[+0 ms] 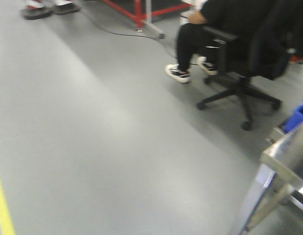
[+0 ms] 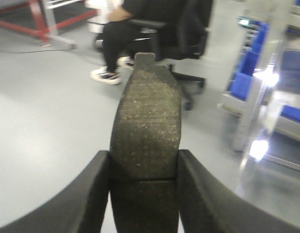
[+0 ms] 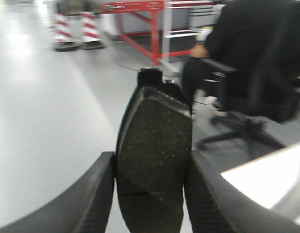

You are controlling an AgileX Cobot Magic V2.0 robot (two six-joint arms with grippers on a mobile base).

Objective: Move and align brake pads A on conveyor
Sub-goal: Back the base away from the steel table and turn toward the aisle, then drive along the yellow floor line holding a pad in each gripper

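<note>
Here, the left gripper (image 2: 144, 156) is clamped on the left-hand brake pad (image 2: 147, 116). Its two dark curved fingers (image 2: 91, 194) press the pad's long edges from either side. The pad is dark grey with a speckled, rough face. It stands lengthwise away from the wrist camera, with a thin groove crossing it low down, between the fingers. Its far end narrows to a small square tab.

The right gripper (image 3: 151, 158) grips the right-hand brake pad (image 3: 155, 136) the same way, fingers tight on both edges. This pad looks darker, with a raised rim, and also ends in a small tab.

Both pads are held in the air over a pale grey floor (image 1: 92, 122), touching nothing but the fingers.

Beyond them, a person (image 1: 200, 34) in black clothes and black-and-white sneakers sits on a black office chair (image 1: 249, 58) with a wheeled base. A red metal frame (image 1: 141, 12) stands behind, with a thin cable trailing across the floor near it. Two red-and-white striped posts (image 3: 72, 29) stand further back, left of the frame. On the right, the corner of a shiny steel table (image 1: 289, 152) juts in, with a blue bin (image 1: 296, 117) just behind it. A yellow line (image 1: 2, 205) runs along the floor at the lower left. All views are somewhat blurred.
</note>
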